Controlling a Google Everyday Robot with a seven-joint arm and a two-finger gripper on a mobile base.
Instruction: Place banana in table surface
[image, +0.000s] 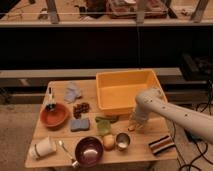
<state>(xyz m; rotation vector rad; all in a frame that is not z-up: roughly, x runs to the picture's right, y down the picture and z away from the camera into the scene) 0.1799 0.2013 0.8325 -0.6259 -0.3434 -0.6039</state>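
The gripper (134, 123) hangs low over the wooden worktop (142, 151), on the near side of the yellow bin (127, 90) and right of the green leafy item (104, 124). Whether it is open or closed cannot be told. The small pale banana (131, 128) shows at its tip, right at the worktop; it is unclear whether the gripper has hold of it.

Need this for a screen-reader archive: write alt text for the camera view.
The robot's gripper hangs low over the wooden table surface, just in front of a yellow bin; the banana can be made out at its tip. A purple bowl, a metal cup and a striped sponge sit along the front edge.
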